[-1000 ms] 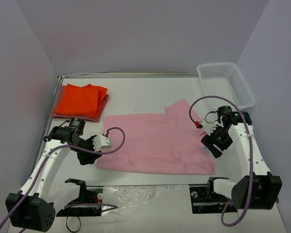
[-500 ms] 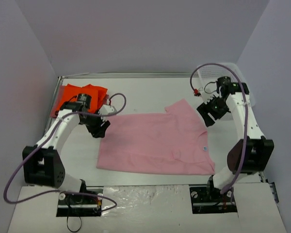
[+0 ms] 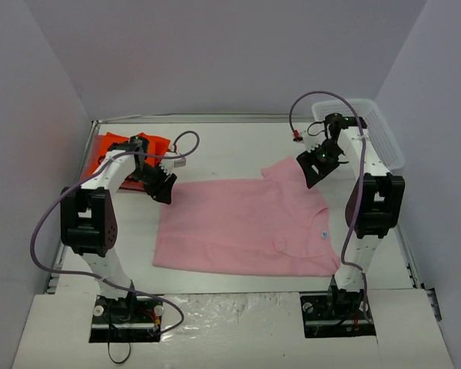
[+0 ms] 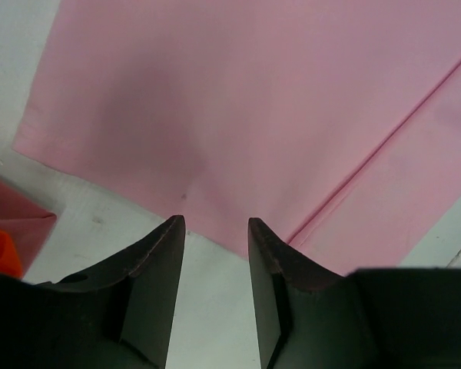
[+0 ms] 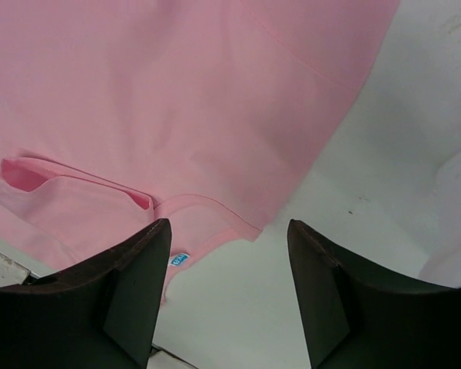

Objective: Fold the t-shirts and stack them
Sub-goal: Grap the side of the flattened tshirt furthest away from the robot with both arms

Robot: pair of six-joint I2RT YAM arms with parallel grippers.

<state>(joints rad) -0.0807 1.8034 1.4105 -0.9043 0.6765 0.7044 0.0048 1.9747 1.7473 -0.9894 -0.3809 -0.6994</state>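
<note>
The light pink t-shirt (image 3: 246, 227) lies spread flat mid-table. It also shows in the left wrist view (image 4: 238, 92) and the right wrist view (image 5: 177, 92). My left gripper (image 3: 166, 187) hovers at its back left corner, open and empty (image 4: 215, 223). My right gripper (image 3: 311, 171) is over the back right sleeve, part open and empty (image 5: 230, 224), near the collar label (image 5: 180, 260). The bright orange folded shirt (image 3: 123, 147) sits at the back left on the dull pinkish-red folded one (image 4: 15, 219), partly hidden by my left arm.
A white mesh basket (image 3: 369, 127) stands at the back right corner, just right of my right arm. Purple walls close the table (image 3: 230, 146) on three sides. Purple cables loop above both wrists.
Both arms have swung from the shirt's near side edges to its far side, the left to the back left corner, the right to the back right sleeve. The pink shirt lies as before.
</note>
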